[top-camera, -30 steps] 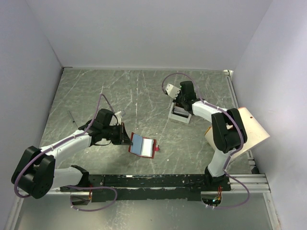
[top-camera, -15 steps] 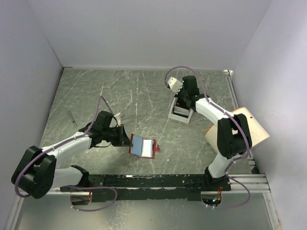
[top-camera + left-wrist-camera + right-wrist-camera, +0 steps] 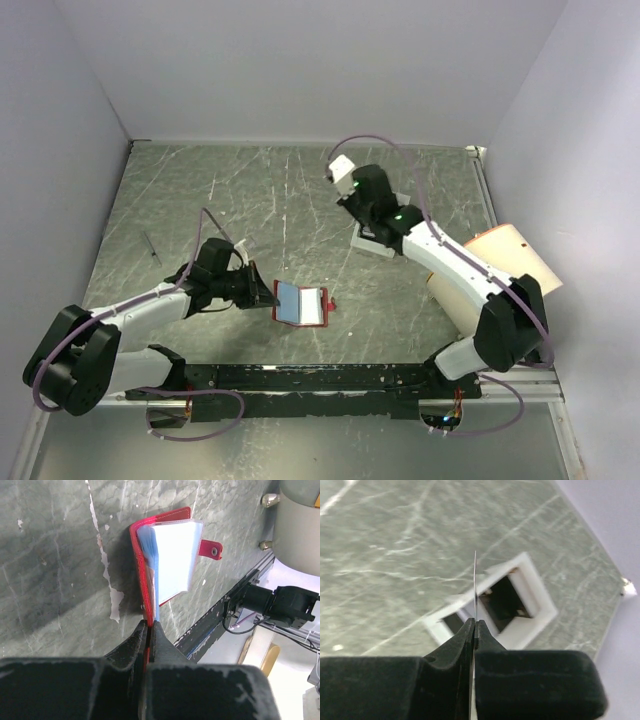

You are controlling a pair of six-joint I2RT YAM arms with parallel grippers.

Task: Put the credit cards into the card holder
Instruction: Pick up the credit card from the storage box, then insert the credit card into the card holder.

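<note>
The card holder [image 3: 300, 303] is a red wallet lying open on the table, its pale blue-grey pockets up. In the left wrist view its red cover [image 3: 144, 570] stands on edge, with the clear pockets [image 3: 175, 560] and the snap tab [image 3: 210, 549] beyond. My left gripper [image 3: 262, 292] is shut on the cover's near edge [image 3: 148, 626]. My right gripper [image 3: 367, 218] hovers above the white box [image 3: 378, 240], shut on one thin credit card seen edge-on [image 3: 475, 587]. Its colour cannot be told. The box interior [image 3: 506, 600] is dark, and the other cards do not show clearly.
A pale wooden board [image 3: 512, 262] leans at the right wall beside the right arm. A black rail [image 3: 330, 378] runs along the near edge. A thin dark stick [image 3: 150, 246] lies at the left. Walls close in three sides.
My right gripper has risen from the white box and swung left with a card in its jaws. My left gripper has drawn slightly lower and nearer, keeping its hold on the wallet.
</note>
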